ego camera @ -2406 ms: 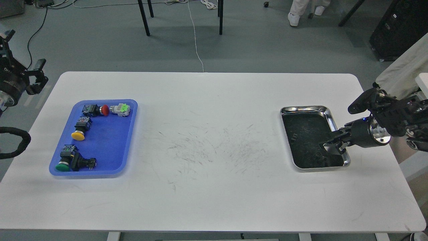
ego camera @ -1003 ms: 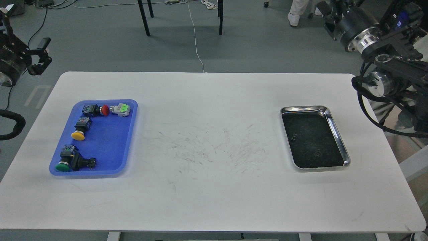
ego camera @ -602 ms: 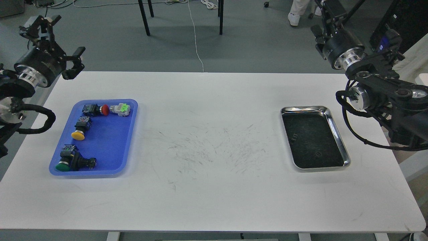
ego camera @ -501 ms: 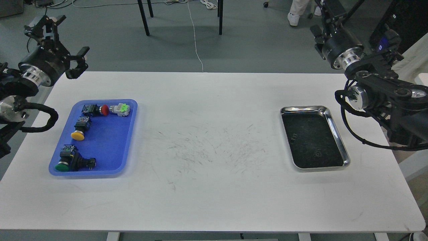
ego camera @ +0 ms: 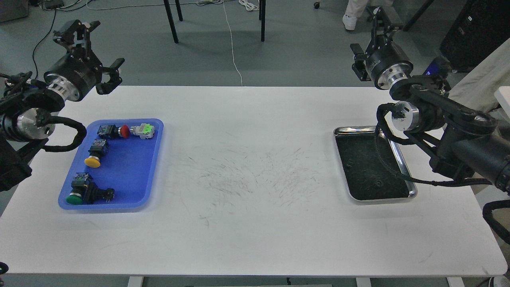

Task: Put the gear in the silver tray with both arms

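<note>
1. White and scuffed with dark scratch marks at its middle, the rectangular bench (ego camera: pixel 255 223) fills the head view.
2. At 3 o'clock on the bench lies the shiny rectangular silver metal tray (ego camera: pixel 360 130) with rounded corners, a raised rim and a dark scratched bottom; nothing but small marks shows inside it.
3. At 9 o'clock sits the blue plastic tray (ego camera: pixel 131 175), well apart from the silver one.
4. Inside the blue tray, the red-capped push-button switch (ego camera: pixel 113 130) lies at its far edge, just beside the grey and green switch block (ego camera: pixel 144 130).
5. The yellow-capped push-button switch (ego camera: pixel 95 153) lies below them, and the green-capped push-button switch (ego camera: pixel 81 192) rests at the near end.
6. At 10 o'clock, the black left gripper (ego camera: pixel 77 34) is raised beyond the far-left bench corner, its fingers (ego camera: pixel 63 35) wide open and holding nothing.
7. At 2 o'clock, the black right gripper (ego camera: pixel 376 18) is raised beyond the far-right edge; its fingers are wide open, and nothing is seen in them.
8. A black cable (ego camera: pixel 388 159) from the right arm loops over the silver tray.
</note>
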{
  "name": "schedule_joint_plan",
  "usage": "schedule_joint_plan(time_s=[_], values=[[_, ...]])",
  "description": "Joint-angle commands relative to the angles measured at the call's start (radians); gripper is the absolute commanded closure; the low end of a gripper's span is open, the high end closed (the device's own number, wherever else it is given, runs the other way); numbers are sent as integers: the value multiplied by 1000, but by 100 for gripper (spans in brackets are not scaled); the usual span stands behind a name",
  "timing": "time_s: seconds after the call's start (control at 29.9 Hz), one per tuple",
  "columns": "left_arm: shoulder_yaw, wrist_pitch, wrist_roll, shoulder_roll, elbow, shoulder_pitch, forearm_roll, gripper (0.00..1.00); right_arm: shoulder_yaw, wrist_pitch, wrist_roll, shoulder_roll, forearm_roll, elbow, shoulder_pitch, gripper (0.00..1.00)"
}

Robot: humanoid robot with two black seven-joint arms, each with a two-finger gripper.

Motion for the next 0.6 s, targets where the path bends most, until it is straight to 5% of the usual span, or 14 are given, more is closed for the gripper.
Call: schedule_joint_plan(time_s=[0.0,0.57], values=[[-1,5,-3,0,-11,0,5,1,1,-1,1,1,0,-2,-3,2],[-133,-21,-2,-11,5,18,-9,1,16,-1,1,-1,0,-2,-4,1]])
